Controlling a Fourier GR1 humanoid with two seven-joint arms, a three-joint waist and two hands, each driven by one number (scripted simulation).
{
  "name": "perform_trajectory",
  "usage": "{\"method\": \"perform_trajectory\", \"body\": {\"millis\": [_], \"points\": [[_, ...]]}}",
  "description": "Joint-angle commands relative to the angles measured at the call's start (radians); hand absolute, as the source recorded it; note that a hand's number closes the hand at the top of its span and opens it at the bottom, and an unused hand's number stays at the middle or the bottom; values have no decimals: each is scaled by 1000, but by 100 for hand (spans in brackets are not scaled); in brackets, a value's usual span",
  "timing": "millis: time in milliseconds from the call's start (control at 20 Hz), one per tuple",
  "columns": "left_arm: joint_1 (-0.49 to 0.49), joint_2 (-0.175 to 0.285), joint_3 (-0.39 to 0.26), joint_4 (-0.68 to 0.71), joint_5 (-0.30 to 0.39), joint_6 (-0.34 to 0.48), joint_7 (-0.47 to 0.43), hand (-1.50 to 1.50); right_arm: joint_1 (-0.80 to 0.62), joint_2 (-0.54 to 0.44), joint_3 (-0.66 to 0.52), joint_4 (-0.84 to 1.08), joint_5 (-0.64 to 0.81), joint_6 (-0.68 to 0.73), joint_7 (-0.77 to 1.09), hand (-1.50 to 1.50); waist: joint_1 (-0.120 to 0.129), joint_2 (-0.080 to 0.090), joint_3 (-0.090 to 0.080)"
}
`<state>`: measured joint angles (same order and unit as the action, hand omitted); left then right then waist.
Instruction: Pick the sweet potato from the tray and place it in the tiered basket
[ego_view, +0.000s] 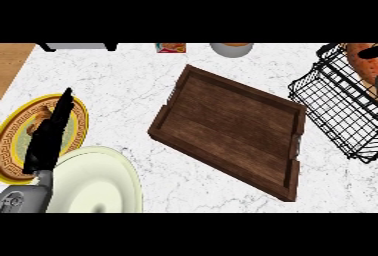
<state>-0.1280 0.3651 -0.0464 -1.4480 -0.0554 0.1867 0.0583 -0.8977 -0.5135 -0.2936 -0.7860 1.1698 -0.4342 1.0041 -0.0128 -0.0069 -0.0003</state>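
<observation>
Inspector: Tray (236, 125) first. Position?
Clerk: Wooden tray, set askew at the middle of the table (140, 75). Its whole floor of dark boards shows.
Inspector: Sweet potato?
Clerk: Sweet potato (360, 55) is over the black wire basket (332, 102), at the table's far right corner. Only part of it shows; the rest is cut off by the edge of the view.
Inspector: Hands?
Clerk: Left hand (48, 132) rests near the table's left edge, fingers straight, released. It lies over a gold-rimmed plate (13, 150). A pale plate (96, 185) sits just beside that, at the near left corner. Right hand (376, 82): only a dark sliver at the right edge, against the basket. Released or clenched, I cannot tell.
Inspector: Basket and tray touching?
Clerk: Apart, with white table between them.
</observation>
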Motion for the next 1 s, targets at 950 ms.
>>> {"method": "perform_trajectory", "body": {"millis": [950], "points": [[84, 13, 53, -22, 5, -13, -18, 0, 593, 247, -132, -1265, 9, 301, 250, -150, -57, -17, -1]]}}
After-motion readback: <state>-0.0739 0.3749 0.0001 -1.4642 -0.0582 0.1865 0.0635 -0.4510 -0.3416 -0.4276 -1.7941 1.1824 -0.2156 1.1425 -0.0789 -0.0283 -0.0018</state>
